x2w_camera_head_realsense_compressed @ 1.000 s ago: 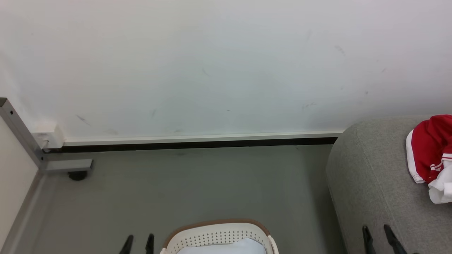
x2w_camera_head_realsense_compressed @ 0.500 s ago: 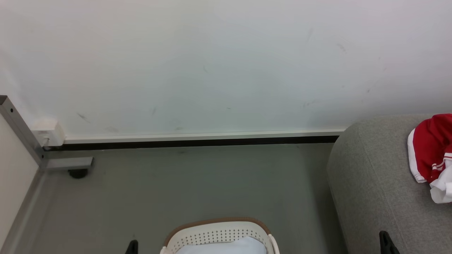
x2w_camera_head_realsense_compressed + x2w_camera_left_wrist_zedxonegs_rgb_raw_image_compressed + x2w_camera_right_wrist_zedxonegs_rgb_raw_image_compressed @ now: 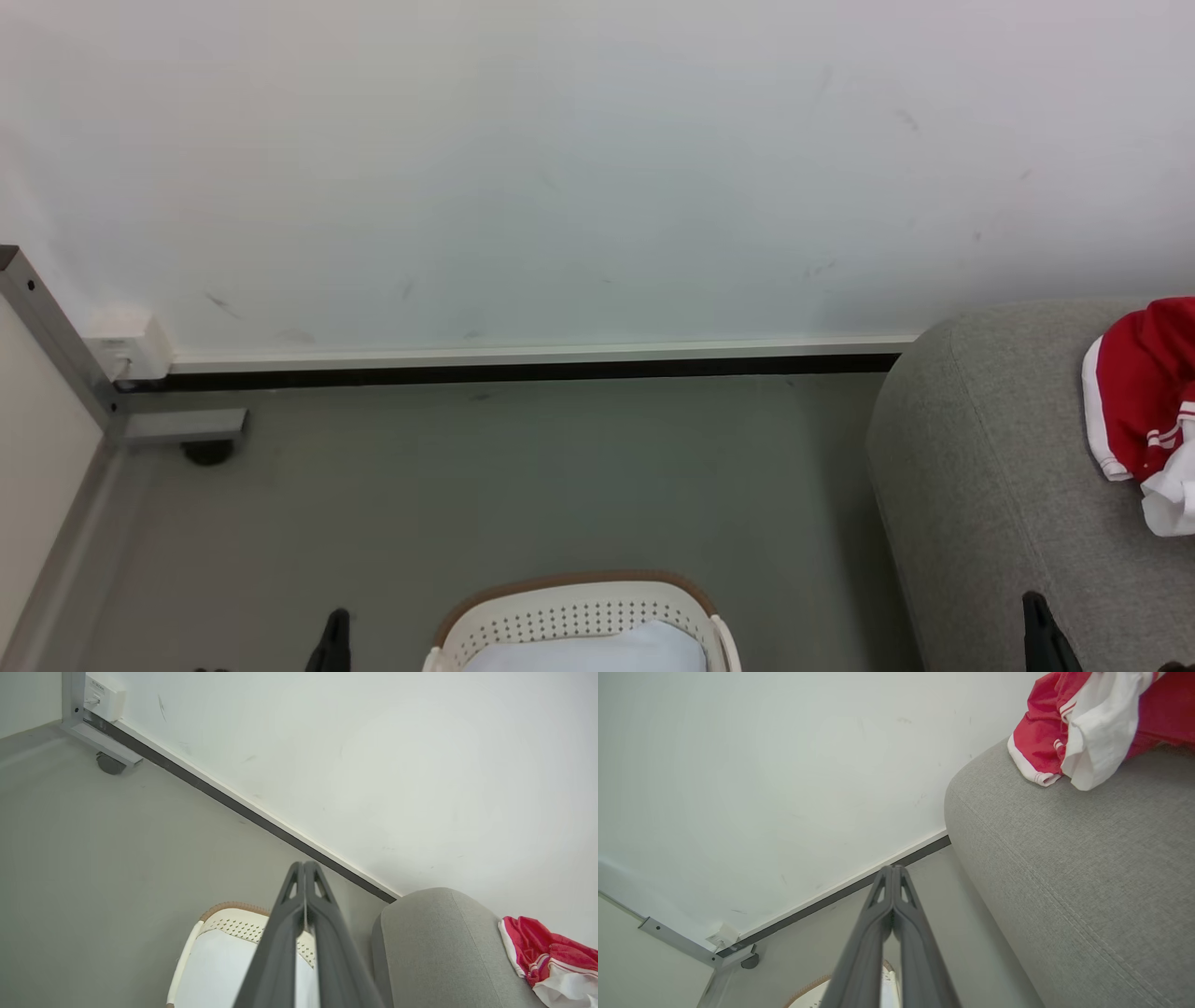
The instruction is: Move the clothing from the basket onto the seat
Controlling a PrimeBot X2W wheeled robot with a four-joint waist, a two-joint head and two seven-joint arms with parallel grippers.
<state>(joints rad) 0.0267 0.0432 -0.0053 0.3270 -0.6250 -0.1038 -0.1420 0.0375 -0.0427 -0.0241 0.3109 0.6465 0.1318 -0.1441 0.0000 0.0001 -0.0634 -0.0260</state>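
The red clothing point(image 3: 1141, 401) with white trim lies bunched on the grey seat point(image 3: 980, 476) at the right, also seen as the clothing point(image 3: 542, 956) and the clothing point(image 3: 1083, 718) in the wrist views. The cream basket point(image 3: 579, 616) with a brown rim stands on the floor at the bottom centre, holding pale blue-white clothing point(image 3: 597, 651). My left gripper point(image 3: 333, 635) is left of the basket, shut and empty; its closed tips show as the left gripper point(image 3: 304, 864). My right gripper point(image 3: 1038, 621) hangs over the seat's front, shut with nothing in it, seen close as the right gripper point(image 3: 892, 868).
A white wall point(image 3: 560, 168) with a dark skirting strip runs behind the grey floor point(image 3: 513, 485). At the left stand a metal frame point(image 3: 56, 336), a white socket box point(image 3: 126, 341) and a dark caster point(image 3: 207, 453).
Both grippers have shut: two separate fingers each a second ago, one closed pair now. The left sits a little higher in the picture, the right at about the same height. The clothing on the seat has not moved.
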